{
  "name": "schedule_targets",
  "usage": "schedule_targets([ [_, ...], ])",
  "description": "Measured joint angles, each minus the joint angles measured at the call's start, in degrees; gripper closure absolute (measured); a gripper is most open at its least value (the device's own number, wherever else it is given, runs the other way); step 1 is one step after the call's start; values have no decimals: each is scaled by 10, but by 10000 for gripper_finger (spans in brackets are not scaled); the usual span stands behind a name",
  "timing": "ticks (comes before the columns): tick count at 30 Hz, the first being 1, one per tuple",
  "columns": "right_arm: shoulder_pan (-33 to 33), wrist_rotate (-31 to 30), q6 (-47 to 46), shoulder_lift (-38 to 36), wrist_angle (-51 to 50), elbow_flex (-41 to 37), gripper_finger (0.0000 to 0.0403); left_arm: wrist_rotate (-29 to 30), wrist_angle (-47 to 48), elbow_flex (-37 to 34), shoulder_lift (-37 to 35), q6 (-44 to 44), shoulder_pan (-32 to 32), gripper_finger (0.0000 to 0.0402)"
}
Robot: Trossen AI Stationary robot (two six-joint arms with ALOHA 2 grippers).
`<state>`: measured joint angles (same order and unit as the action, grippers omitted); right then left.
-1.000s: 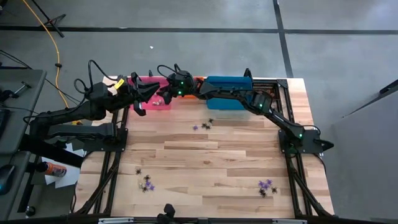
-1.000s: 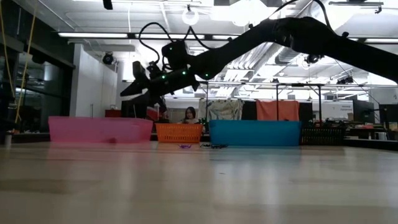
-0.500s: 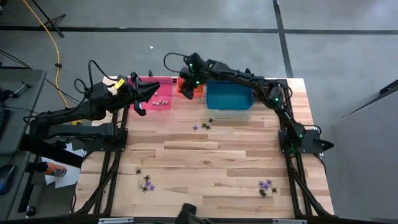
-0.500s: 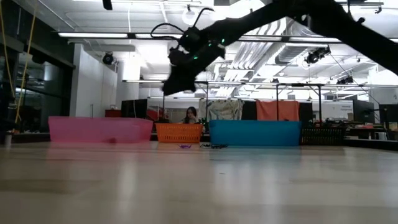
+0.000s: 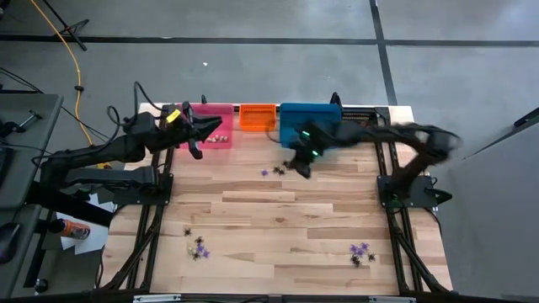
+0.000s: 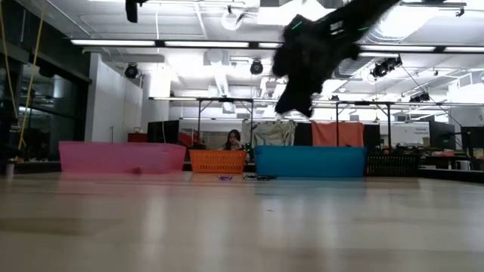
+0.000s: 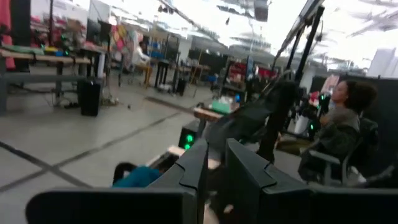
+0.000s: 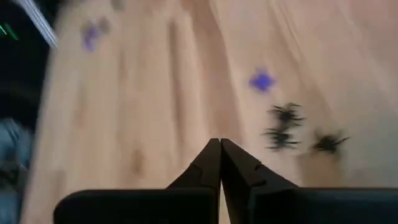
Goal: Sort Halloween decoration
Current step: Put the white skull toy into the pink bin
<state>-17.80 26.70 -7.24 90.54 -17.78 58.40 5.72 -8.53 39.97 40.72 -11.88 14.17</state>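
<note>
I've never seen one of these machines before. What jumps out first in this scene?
The row of bright bins along the table's far edge catches the eye: a pink bin, a small orange bin and a blue bin. The right gripper, fingers shut, hangs over the wood just in front of the blue bin, beside a little cluster of purple and black trinkets. The left gripper is over the pink bin.

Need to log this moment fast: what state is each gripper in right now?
Left gripper: over the pink bin, cannot tell whether it holds anything.
Right gripper: shut, empty, above the table near the black spider trinkets.
</note>
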Motion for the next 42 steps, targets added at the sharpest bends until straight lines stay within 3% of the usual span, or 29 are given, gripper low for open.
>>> schedule_targets([
  [5, 76, -103, -176, -178, 263, -174, 399, -24, 20, 0, 33, 3, 0, 355],
  [8, 114, -183, -201, -242, 387, -228, 401, -48, 18, 0, 65, 9, -1, 355],
  [11, 137, -222, -164, -273, 454, -244, 402, -76, 16, 0, 103, -1, -13, 356],
  [18, 144, -227, -93, -267, 460, -214, 400, -97, -44, 0, 186, -30, -81, 397],
  [22, 139, -227, -92, -265, 459, -208, 401, -81, -91, 0, 214, -30, -108, 399],
  [36, 137, -219, -93, -265, 447, -208, 401, -63, -111, 0, 212, -34, -115, 401],
  [38, 137, -218, -94, -265, 444, -208, 401, -80, -87, 0, 210, -70, -120, 401],
  [42, 137, -218, -106, -265, 428, -208, 401, -138, 75, 0, 179, -141, -174, 401],
])
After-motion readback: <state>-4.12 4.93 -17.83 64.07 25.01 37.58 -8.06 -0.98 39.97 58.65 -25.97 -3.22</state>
